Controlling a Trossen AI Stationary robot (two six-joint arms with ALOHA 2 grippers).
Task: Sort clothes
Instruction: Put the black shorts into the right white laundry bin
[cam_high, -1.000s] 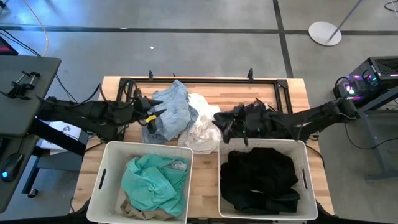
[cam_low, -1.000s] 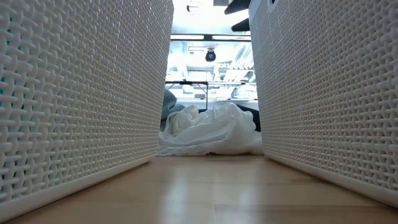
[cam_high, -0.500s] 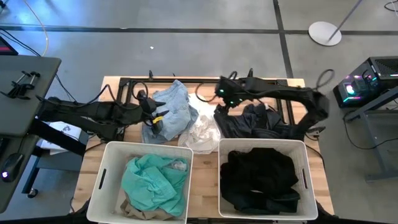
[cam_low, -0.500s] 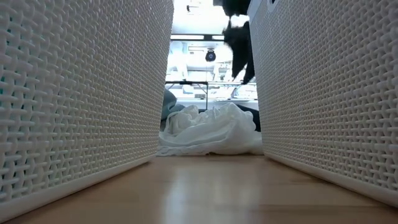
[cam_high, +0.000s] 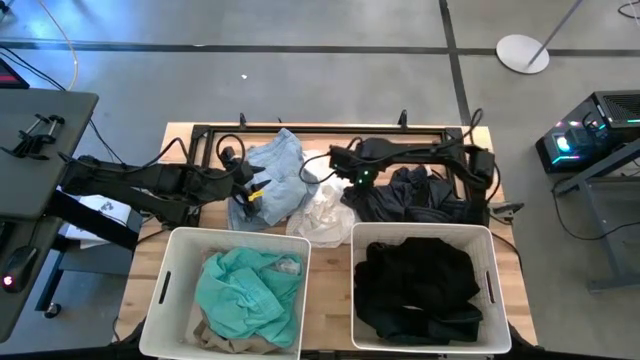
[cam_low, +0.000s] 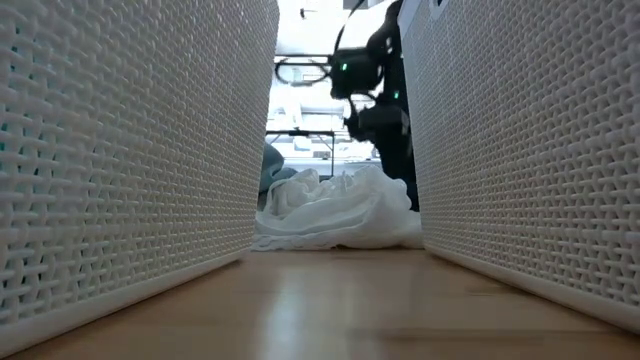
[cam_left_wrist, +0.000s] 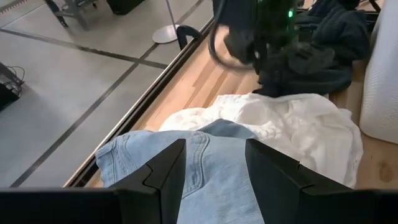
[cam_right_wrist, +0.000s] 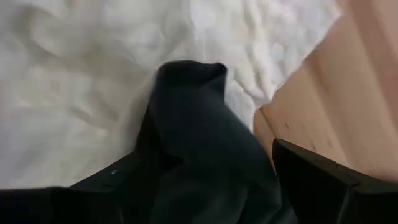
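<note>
Seen from overhead, the wooden table (cam_high: 470, 140) carries two white baskets along its 6 o'clock edge and a heap of loose clothes toward 12 o'clock. The left basket (cam_high: 165, 290), at about 7 o'clock, holds a teal garment (cam_high: 245, 290) over a beige one (cam_high: 215, 338); the right basket (cam_high: 492, 290), at about 5 o'clock, holds black garments (cam_high: 415, 285). A narrow strip of bare wood runs between the two baskets, and the low view looks straight down that lane to the white garment (cam_low: 335, 210) lying across its far end.

At the table's centre, the pale blue-grey garment (cam_high: 272, 180) lies at 11 o'clock, touching the white garment, which in turn touches a charcoal garment (cam_high: 410, 195) at 1 o'clock. That dark heap sits just behind the right basket's rear wall. A black metal frame (cam_high: 320, 130) borders the table's 12 o'clock edge.

The right gripper (cam_high: 338, 170) hangs over the seam where white and charcoal cloth meet, its jaws spread wide; its wrist view shows a fold of dark cloth lying on the white cloth between its fingers (cam_right_wrist: 329, 180), with bare wood to one side. The left gripper (cam_high: 250, 185) reaches in from 9 o'clock over the pale blue-grey garment, its fingers (cam_left_wrist: 165, 171) set partly apart with the denim visible between them and nothing clamped.

Bare wood shows at the 3 o'clock edge and at the 9 o'clock corner.
</note>
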